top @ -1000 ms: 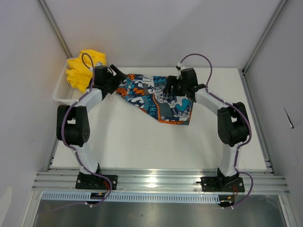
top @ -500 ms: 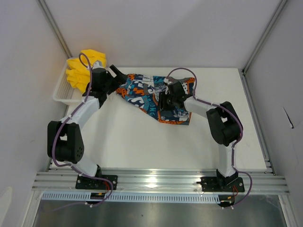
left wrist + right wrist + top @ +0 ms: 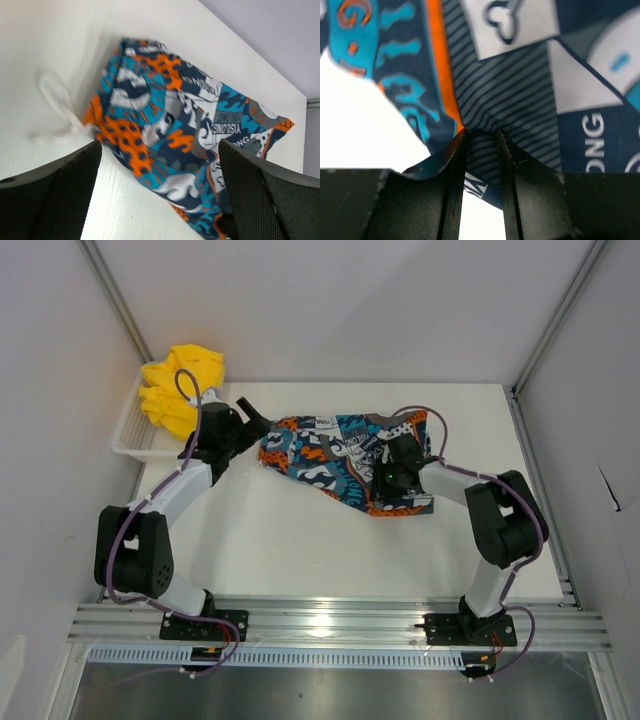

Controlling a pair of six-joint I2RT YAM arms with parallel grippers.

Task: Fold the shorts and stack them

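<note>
Currently printed shorts (image 3: 340, 455) lie mid-table (image 3: 300, 540), long axis far-left to near-right, drawstring (image 3: 57, 97) end (probably the waistband) pointing left. Right gripper (image 3: 481, 135) part open, pressing on the cloth at the right end. Left gripper (image 3: 159, 150) jaws wide, hovering by the drawstring end. Yellow shorts (image 3: 180, 385) in basket (image 3: 130, 435).

Soft matt cloth forms the printed shorts (image 3: 330, 452)

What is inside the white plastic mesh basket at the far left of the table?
Crumpled bright yellow cloth shorts fill the white plastic mesh basket, heaped above its rim. They cover the basket's floor, so anything lying underneath them cannot be seen.
</note>
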